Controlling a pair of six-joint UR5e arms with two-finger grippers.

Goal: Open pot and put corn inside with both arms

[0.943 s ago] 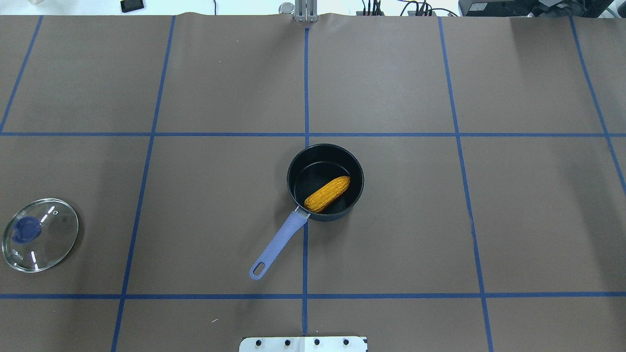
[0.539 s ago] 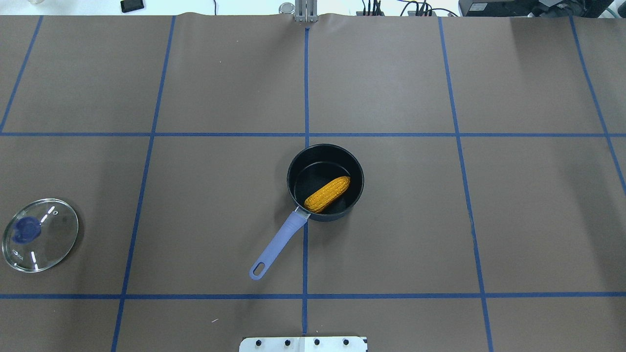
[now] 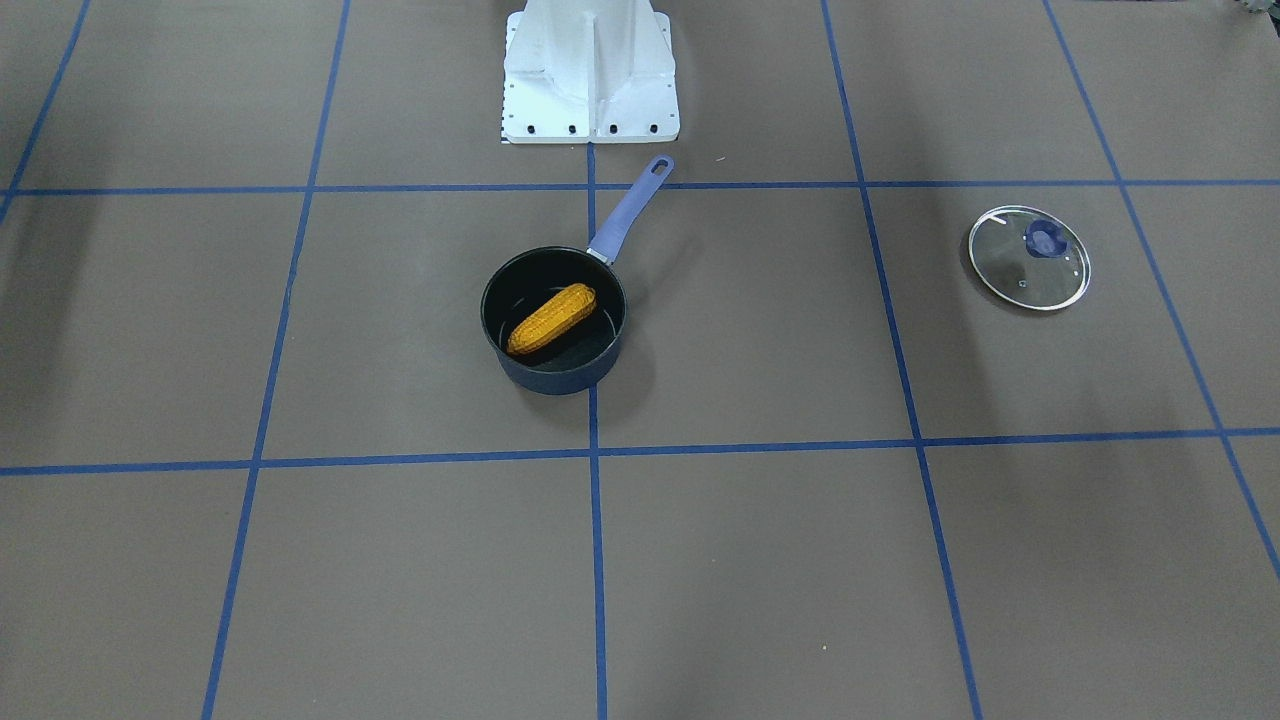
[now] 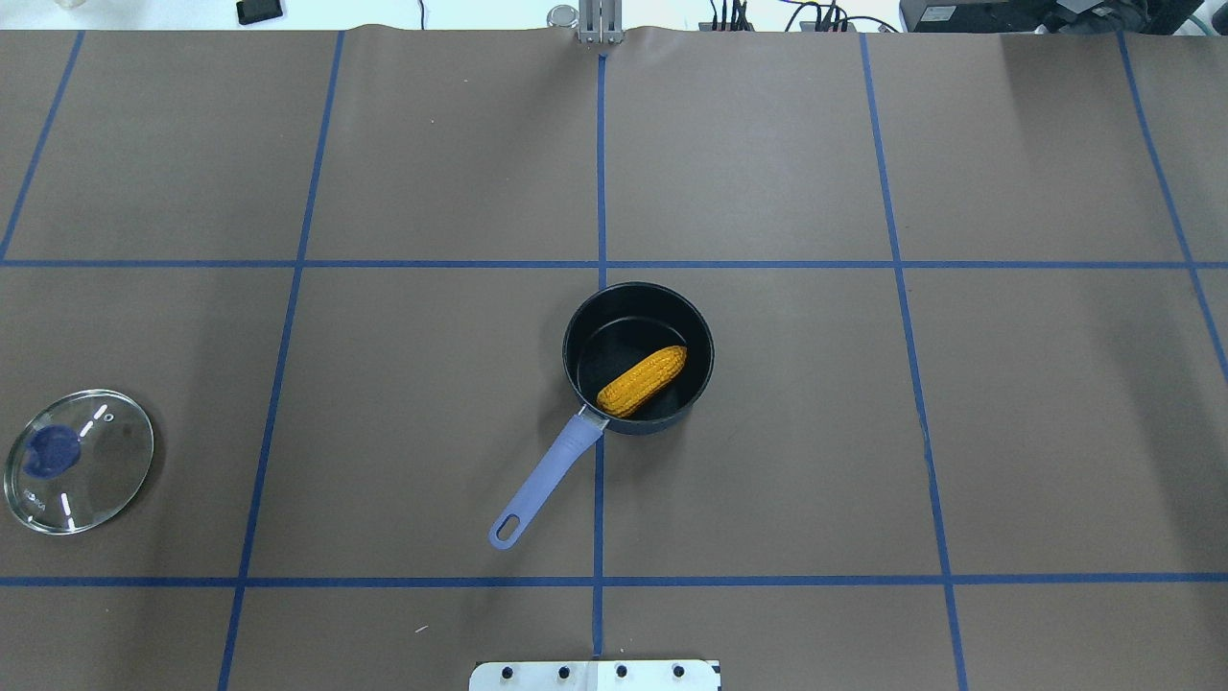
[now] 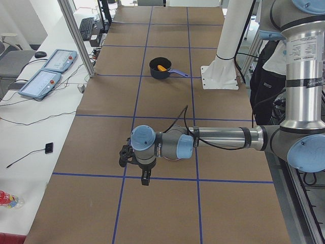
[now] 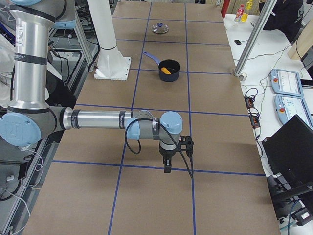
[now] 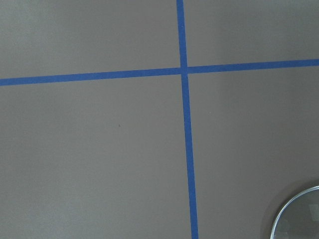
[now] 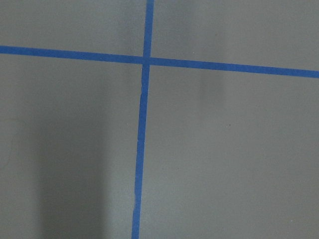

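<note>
The dark navy pot (image 4: 619,312) stands open at the table's middle, its lavender handle (image 4: 543,484) pointing toward the robot's base. The yellow-orange corn (image 4: 643,381) lies inside it, slanted; it also shows in the front view (image 3: 552,318). The pot shows small in the side views (image 5: 156,70) (image 6: 169,76). The left gripper (image 5: 145,177) hangs low over the table's left end. The right gripper (image 6: 167,166) hangs low over the right end. Both are far from the pot and show only in the side views, so I cannot tell whether they are open or shut.
The round glass lid (image 4: 79,461) with a blue knob lies flat on the table at the far left, also in the front view (image 3: 1028,257); its rim shows in the left wrist view (image 7: 299,214). The white base pedestal (image 3: 590,70) stands at the near edge.
</note>
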